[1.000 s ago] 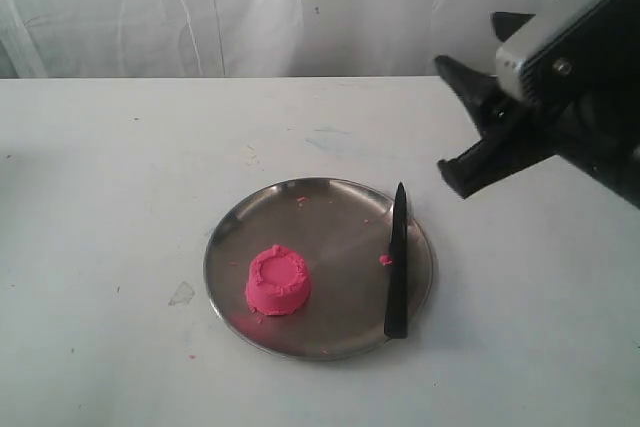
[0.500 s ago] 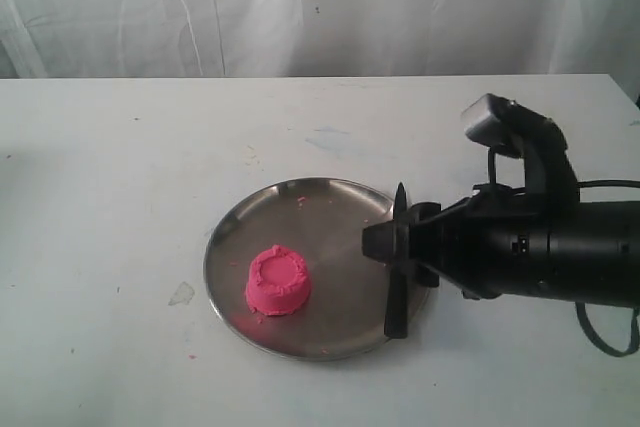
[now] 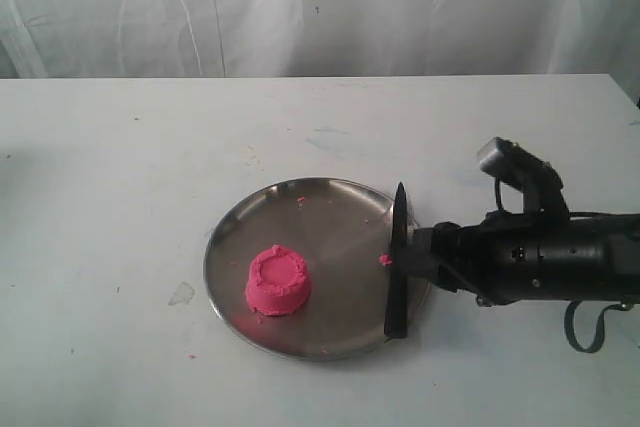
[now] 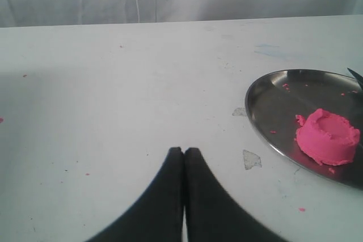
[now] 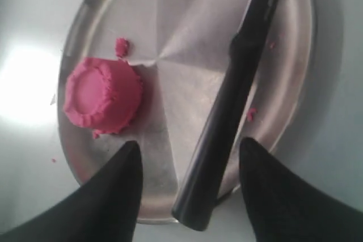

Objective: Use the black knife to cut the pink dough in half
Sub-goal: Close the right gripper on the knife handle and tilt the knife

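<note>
The pink dough [image 3: 278, 281] is one squat cup-shaped lump with a ridged rim, uncut, sitting on the round steel plate [image 3: 330, 209] on the side away from the black knife [image 3: 397, 259]. A few pink crumbs [image 3: 385, 260] are scattered on the plate around it, one of them just beside the knife.

The knife lies flat along the plate's opposite edge from the dough. Its pointed blade rests on the plate and the butt of its handle pokes out just past the rim onto the white counter [image 3: 120, 177].

The right gripper [image 3: 408, 259] comes in low from the far side of the knife, as seen from the dough, and it's right at the knife's middle. In the right wrist view its two fingers [image 5: 110, 196] are spread wide, one on each side of the handle, not touching it as far as the pictures show, so nothing is gripped.

The left gripper [image 4: 183, 152] shows only in its own wrist view. It hangs over bare counter well off the plate on the dough's side, with its fingers pressed together and nothing between them.
</note>
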